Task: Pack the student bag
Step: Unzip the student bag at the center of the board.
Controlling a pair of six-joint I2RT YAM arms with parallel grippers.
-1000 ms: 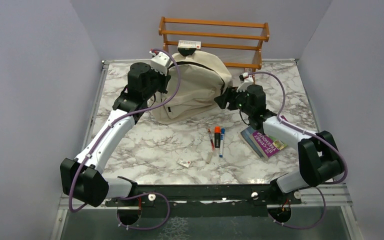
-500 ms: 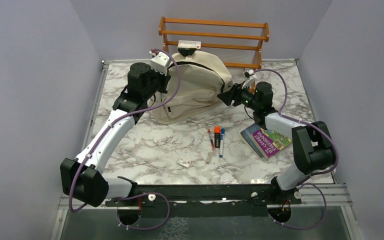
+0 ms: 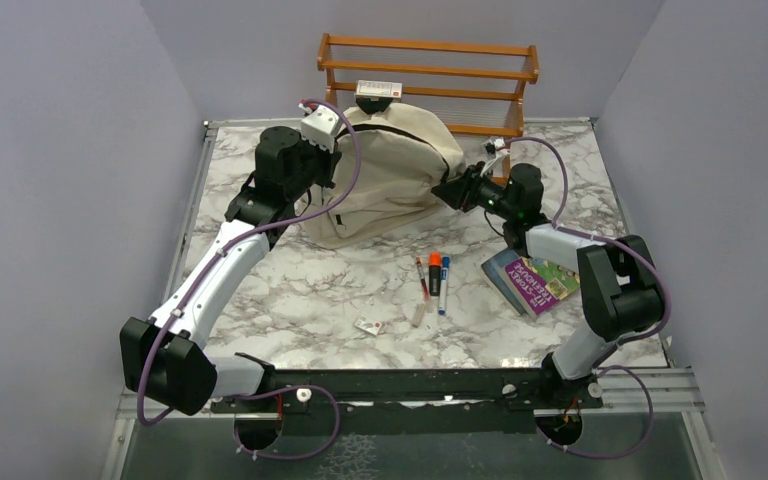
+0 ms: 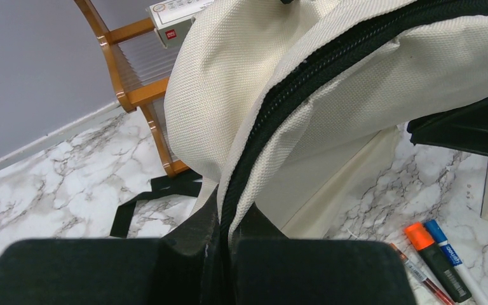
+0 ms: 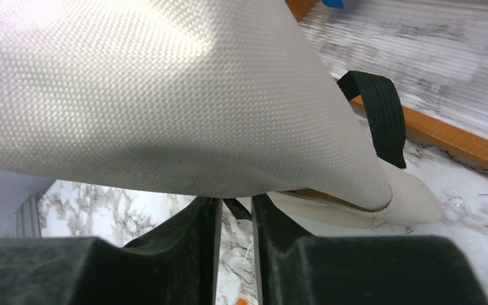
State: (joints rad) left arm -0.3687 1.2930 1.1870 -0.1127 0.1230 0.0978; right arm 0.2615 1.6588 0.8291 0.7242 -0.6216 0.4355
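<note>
**Bag pinched on left, R side unclear**

Bag (image 3: pixel 400 180) slumped at back-centre of table (image 3: pixel 290 290), up against wooden rack (image 3: pixel 430 70). Cream fabric, black zip (image 4: pixel 305 70) running over the top.

L gripper (image 4: pixel 224 222) clamped tight on bag's left side. Zip seam squeezed right btwn the fingers, fabric rising up from there.

R gripper (image 5: pixel 235 210) at bag's right end, tucked under the fabric edge. Fingers nearly together w/ just a slim gap and a thin black bit showing in it. Can't tell if actually gripping anything tbh. Black strap loop (image 5: pixel 381 114) hanging off bag just past the tips.

Other stuff:
- Small box (image 3: pixel 377 90) on rack, right behind bag top.
- Pens (image 3: pixel 433 275) lying side by side in front of bag, approx mid-table, apart from it.
- Book (image 3: pixel 535 283) to their right, next to right arm.
- Small card-ish thing (image 3: pixel 368 325) nearer the arm bases, too small to ID.
</note>
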